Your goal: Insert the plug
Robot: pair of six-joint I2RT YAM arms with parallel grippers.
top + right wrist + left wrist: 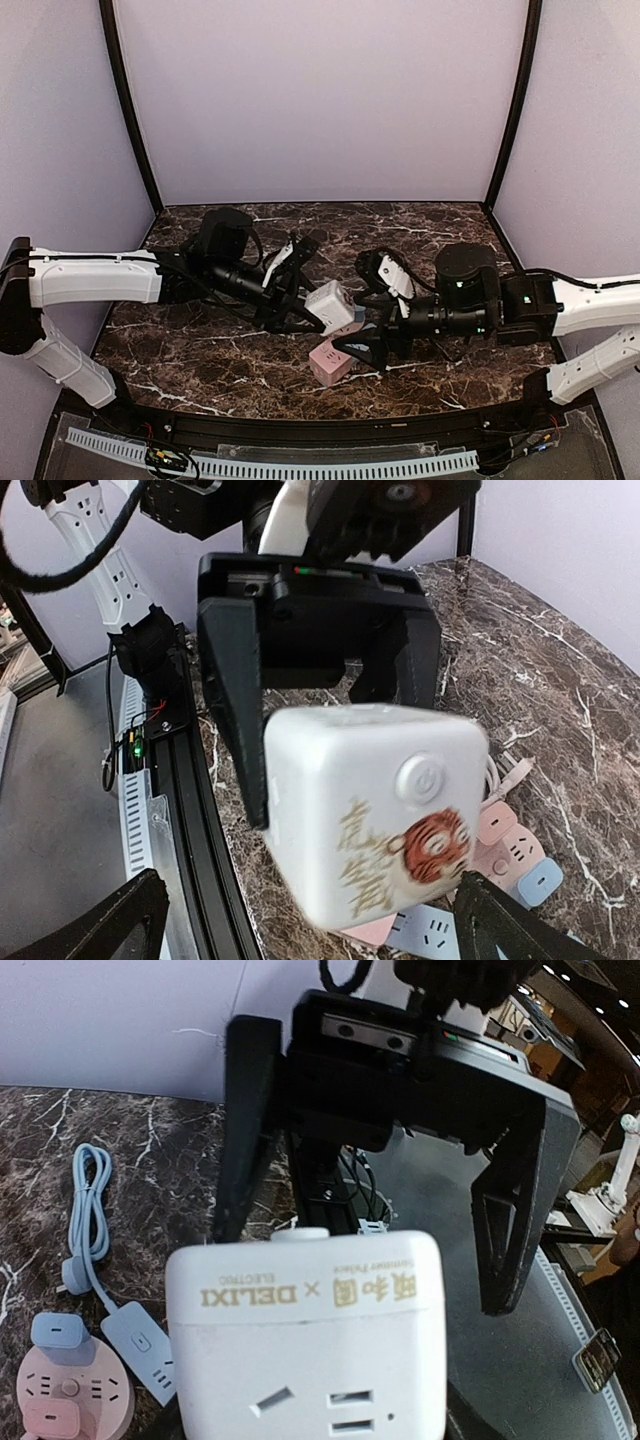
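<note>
The left arm (100, 275) is holding a white, cube-shaped plastic socket block (310, 1350) up off the dark marble bench (200, 350). Its jaws are standing about half spread and pressing on two opposite faces of the cube. The right arm (590, 300) is reaching in from the other side, and its jaws are gaping wide and carrying nothing, with the cube hanging just in front of them.

The likeliest plug for the task is lying on the bench: what looks like a small pale blue plug (72, 1275) at the end of a looped pale blue cable (90, 1185), beside a pale blue strip (140, 1345) and a round pink socket (75, 1400). Nothing is gripping it. Whether it is the intended plug, I cannot tell for sure.

The main risks are looking like these:
- The smooth cube is sitting between two narrow fingers only, so a push from a plug could be twisting or sliding it in the grip.
- The right jaws are working very close to the left ones, so a careless reach down could be knocking the cube or the other arm.
- The loose cable could be dragging or snagging on its neighbours as the plug is being lifted.
</note>
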